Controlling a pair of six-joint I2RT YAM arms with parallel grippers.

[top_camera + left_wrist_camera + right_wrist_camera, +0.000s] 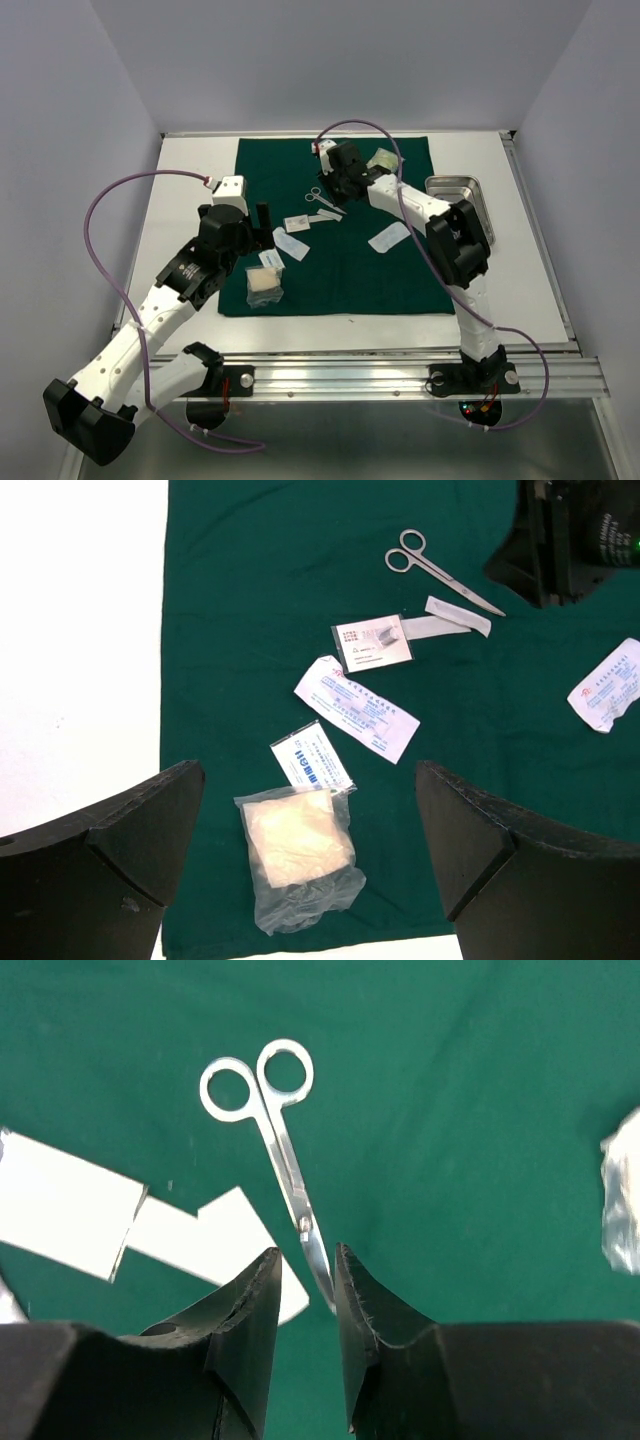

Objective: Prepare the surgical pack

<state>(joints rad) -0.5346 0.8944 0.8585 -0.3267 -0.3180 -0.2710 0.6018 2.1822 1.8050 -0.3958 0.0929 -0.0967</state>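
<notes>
Start at the drape's point(340, 270) near-left corner: your left gripper point(305, 780) hangs above it with its jaws spread as wide as they go and nothing between them. Under it, on the cloth, lies the gauze in a clear bag point(300, 855). Two white printed packets point(312, 758) point(357, 708) sit just beyond the bag, toward the drape's middle, and a small card-backed packet point(372, 643) lies past those.

At the drape's far middle, the scissors point(285, 1160) lie flat on the cloth. Your right gripper point(307, 1260) is above their tip, jaws parted only a little, with nothing in the gap yet. The blade is still below the fingers; I see no firm pinch on it.

Right of that, another white packet point(389, 237) lies on the drape's right half, and the steel tray point(455, 180) stands just off the drape's right edge, partly hidden by the arm.

I judge you early in the job: the cloth is spread and the items are scattered loose on it, but nothing is gathered, trayed or folded in. I can't make out any forceps.
</notes>
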